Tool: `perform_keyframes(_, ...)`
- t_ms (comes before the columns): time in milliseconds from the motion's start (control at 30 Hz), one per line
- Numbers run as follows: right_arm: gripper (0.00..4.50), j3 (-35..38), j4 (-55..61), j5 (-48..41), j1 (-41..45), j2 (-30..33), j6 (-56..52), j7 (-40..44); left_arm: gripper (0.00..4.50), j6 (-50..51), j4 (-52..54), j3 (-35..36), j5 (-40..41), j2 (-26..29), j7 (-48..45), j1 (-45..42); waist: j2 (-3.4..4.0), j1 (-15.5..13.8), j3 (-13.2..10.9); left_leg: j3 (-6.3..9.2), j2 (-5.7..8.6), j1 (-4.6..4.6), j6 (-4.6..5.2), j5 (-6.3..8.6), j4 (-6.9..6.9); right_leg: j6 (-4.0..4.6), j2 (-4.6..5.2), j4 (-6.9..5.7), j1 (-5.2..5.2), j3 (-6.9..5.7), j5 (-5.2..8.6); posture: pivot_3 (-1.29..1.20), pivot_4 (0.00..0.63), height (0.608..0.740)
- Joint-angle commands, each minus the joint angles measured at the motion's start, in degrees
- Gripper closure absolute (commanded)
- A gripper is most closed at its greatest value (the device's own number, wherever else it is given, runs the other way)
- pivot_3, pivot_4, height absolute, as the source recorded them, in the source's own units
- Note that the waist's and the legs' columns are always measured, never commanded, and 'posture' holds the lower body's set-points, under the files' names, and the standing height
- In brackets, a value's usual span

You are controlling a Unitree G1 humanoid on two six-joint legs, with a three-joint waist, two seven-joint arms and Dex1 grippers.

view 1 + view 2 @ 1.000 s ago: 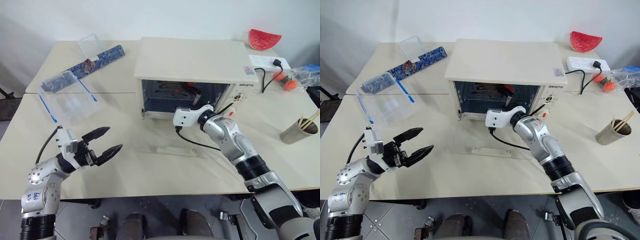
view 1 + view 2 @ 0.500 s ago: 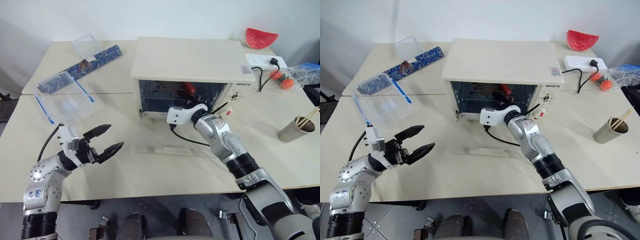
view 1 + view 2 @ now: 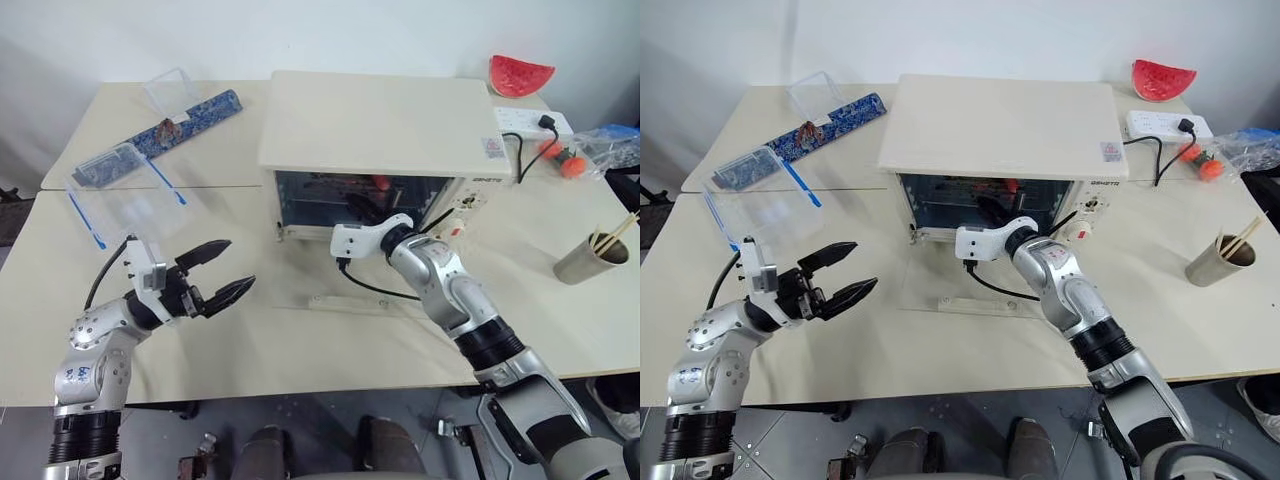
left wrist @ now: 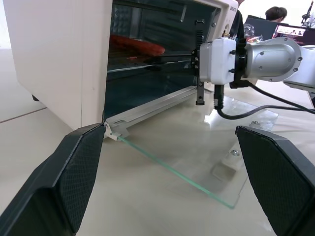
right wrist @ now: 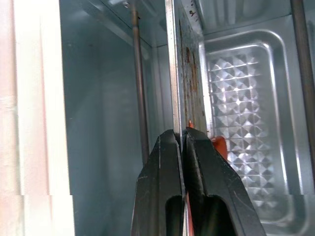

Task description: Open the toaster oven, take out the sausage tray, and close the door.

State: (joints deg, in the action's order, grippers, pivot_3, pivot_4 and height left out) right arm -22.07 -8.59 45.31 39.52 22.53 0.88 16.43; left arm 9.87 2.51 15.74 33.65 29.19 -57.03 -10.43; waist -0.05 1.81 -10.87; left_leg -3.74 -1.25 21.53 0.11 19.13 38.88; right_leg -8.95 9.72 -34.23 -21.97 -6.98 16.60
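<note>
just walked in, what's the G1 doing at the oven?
The toaster oven sits on the table with its glass door folded down flat. The right gripper is reaching into the oven and is shut on the front edge of the sausage tray, which sits inside on the rack with the sausage on it. The left gripper hovers open above the table, left of the oven, holding nothing. The tray is not yet out and the door not yet closed.

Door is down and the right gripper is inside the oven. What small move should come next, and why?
Probably a slow, straight pull outward. The right gripper is shut on the front edge of the sausage tray, which still sits on its rack inside the toaster oven, and the door lies flat open below.
</note>
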Motion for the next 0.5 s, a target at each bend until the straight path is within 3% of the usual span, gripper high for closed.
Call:
perform_keyframes(33, 4.44, 1.1, 5.9, -3.0, -0.9, 0.8, 0.6, 3.6, 0.0, 0.0, 0.0, 0.1, 1.1, -0.4, 0.5, -1.1, 0.0, 0.0, 0.0, 0.0, 0.0, 0.0, 0.0, 0.0, 0.0, 0.0, -0.01, 0.0, 0.0, 0.0, 0.0, 0.0, 0.15, 0.74)
perform_keyframes(367, 4.44, 2.0, 8.4, -4.2, -1.3, 2.6, 3.0, 4.0, 0.0, 0.0, -4.2, -2.7, 0.6, -2.6, 0.2, -8.5, 0.0, -0.1, 0.0, -0.05, -0.04, 0.01, -0.01, 0.0, 0.0, 0.0, -0.04, 0.0, -0.03, 0.02, 0.0, 0.0, 0.15, 0.74)
perform_keyframes(500, 4.44, 1.2, 12.9, -4.2, -5.1, 4.0, 4.7, 5.4, 0.0, 0.2, -5.5, -3.4, 0.5, -2.7, -0.2, -10.1, 0.0, -0.1, 0.0, -0.06, -0.05, 0.03, -0.02, 0.01, -0.02, 0.0, -0.07, 0.0, -0.07, 0.01, 0.0, 0.0, 0.15, 0.74)
